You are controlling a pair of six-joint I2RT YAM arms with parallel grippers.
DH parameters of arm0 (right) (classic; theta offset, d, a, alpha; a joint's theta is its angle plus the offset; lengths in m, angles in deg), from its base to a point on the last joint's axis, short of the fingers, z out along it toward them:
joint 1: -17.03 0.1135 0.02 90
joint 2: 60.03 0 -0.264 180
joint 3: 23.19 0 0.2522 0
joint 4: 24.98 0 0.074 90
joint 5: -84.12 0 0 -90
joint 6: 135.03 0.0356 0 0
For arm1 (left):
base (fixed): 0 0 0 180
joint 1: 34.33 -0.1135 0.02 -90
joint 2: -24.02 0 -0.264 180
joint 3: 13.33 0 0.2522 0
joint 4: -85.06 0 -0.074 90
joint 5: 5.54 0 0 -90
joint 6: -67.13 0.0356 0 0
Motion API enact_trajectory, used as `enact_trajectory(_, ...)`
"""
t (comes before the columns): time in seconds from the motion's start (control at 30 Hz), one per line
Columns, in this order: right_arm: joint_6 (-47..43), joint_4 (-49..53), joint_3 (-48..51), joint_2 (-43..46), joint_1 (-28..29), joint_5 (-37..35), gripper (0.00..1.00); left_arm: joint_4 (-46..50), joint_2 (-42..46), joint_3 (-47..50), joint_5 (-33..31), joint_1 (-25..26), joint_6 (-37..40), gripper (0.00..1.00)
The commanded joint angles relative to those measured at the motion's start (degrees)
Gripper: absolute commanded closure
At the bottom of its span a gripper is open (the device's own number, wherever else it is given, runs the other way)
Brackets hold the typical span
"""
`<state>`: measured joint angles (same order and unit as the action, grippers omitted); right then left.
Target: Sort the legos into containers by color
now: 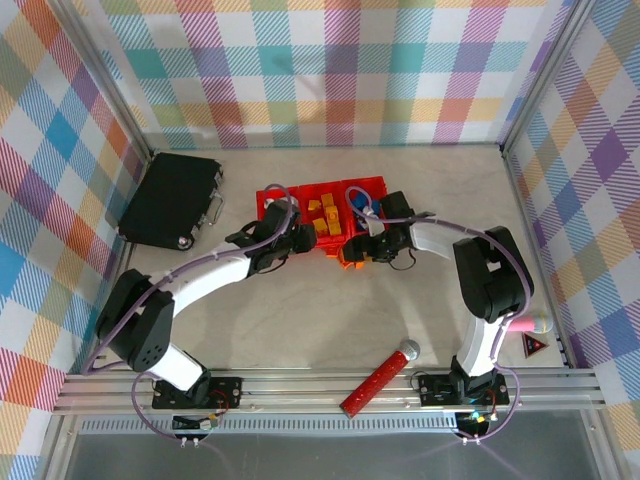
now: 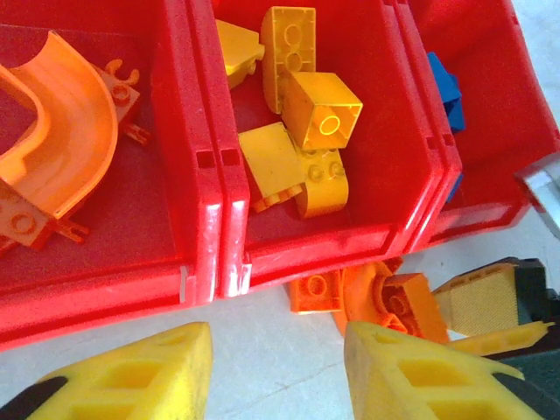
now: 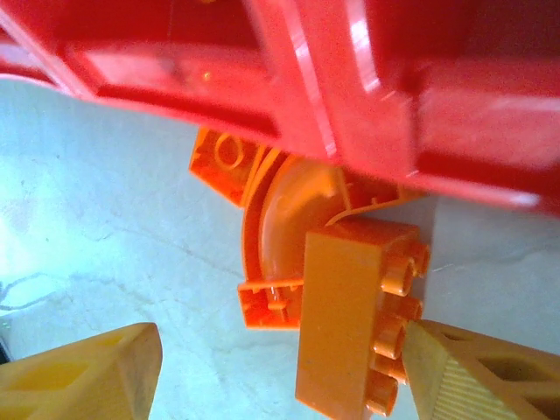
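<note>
The legos lie in the far half of the tabletop, inside the containers and just near of them. Nearest of all, a red cylinder with a silver ball end rests by the rail between the arm bases, well apart from everything else. Beyond it, both arms reach to the near wall of the containers. Three loose orange legos, two bricks and an arch, sit clustered on the tabletop against that wall, below the seam of the middle and right bins. The right claw is spread around this cluster: one finger sits against the studs of the nearest brick and the other stands apart, so nothing is pinched. The left claw, just left of it, hovers spread over bare tabletop in front of the left and middle bins. Farther on, the left bin holds an orange arch lying on other orange pieces, the middle bin holds the yellow legos, and the right bin holds blue legos. A black case lies at the far left, apart from the bins.
</note>
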<state>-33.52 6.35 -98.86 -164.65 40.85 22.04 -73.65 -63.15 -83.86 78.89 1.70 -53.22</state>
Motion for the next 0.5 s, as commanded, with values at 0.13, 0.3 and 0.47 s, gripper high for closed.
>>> enact_trajectory(0.13, 5.52, -5.04, 3.19, 4.68, 4.52, 1.44, 0.27, 4.86, 5.91, 3.23, -1.91, 1.34, 0.09, 0.5)
enact_trajectory(0.3, 8.64, -6.34, 5.33, 9.89, 5.72, 0.08, 0.27, 7.83, 6.1, 2.66, 0.37, 2.93, 0.68, 0.45)
enact_trajectory(0.47, 7.94, 3.59, 6.15, 23.71, 5.37, -15.96, 0.25, 11.95, 2.33, -1.38, 1.93, 6.57, 2.42, 0.4)
